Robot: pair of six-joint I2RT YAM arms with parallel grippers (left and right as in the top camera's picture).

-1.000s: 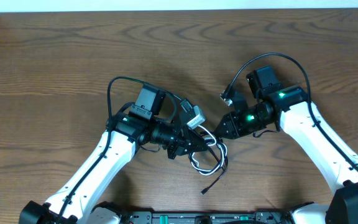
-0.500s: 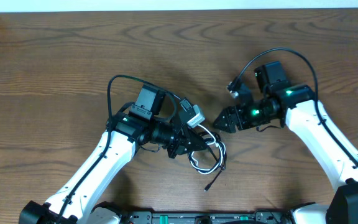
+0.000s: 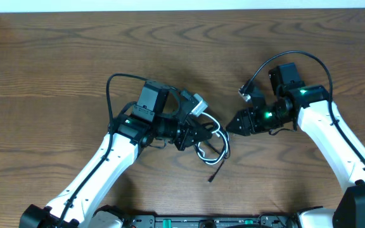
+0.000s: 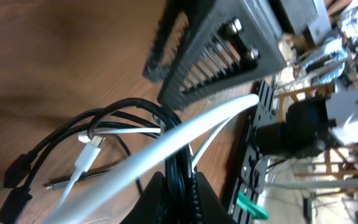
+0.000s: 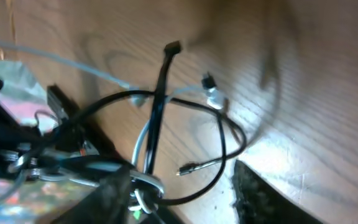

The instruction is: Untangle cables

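Table [image 3: 56, 63]: wood, brown, strong grain, smooth, low satin sheen; pale glare patches in right wrist view.
Black cable [image 5: 159, 99]: smooth plastic sheath, slight gloss.
White cable [image 4: 166, 140]: smooth plastic, glossier, catches light.
Arm shells [image 3: 97, 168]: white hard plastic, glossy.
Wrist housings [image 3: 152, 100]: black plastic, matt.

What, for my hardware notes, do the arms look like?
The left arm and right arm have white shells, black joints, green lights on the right one only, a black cable loop over each wrist. The left end effector and right end effector are black, the left's fingers ridged.
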